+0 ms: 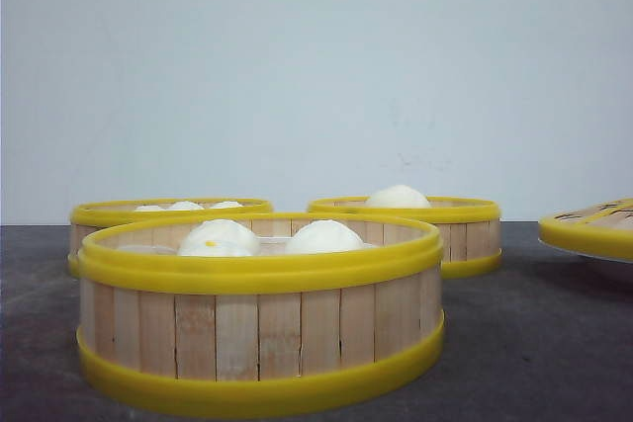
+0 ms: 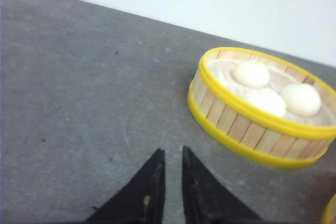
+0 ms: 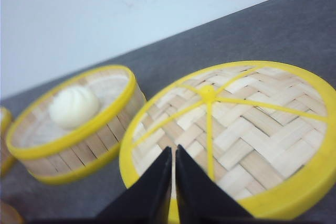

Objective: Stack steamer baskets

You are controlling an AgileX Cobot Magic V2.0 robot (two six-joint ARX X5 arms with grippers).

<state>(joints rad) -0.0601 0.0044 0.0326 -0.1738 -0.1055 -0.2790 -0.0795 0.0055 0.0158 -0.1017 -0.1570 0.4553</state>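
Three steamer baskets stand on the dark table. The nearest basket [image 1: 259, 333] holds at least three white buns. Behind it are a back-left basket [image 1: 168, 212] and a back-right basket [image 1: 435, 219] with one bun. Neither gripper shows in the front view. In the left wrist view, my left gripper [image 2: 171, 153] hovers over bare table beside a basket [image 2: 236, 124] with three buns; only a narrow slit separates its jaws and nothing is between them. My right gripper [image 3: 173, 150] is shut and empty over the rim of the woven lid [image 3: 252, 114], next to the one-bun basket [image 3: 79, 153].
The flat yellow-rimmed lid [image 1: 593, 229] sits at the right edge of the front view. A pale wall rises behind the table's far edge. Bare table [image 2: 79, 87] stretches beside the left gripper. Another basket's rim [image 3: 4, 145] shows at the edge of the right wrist view.
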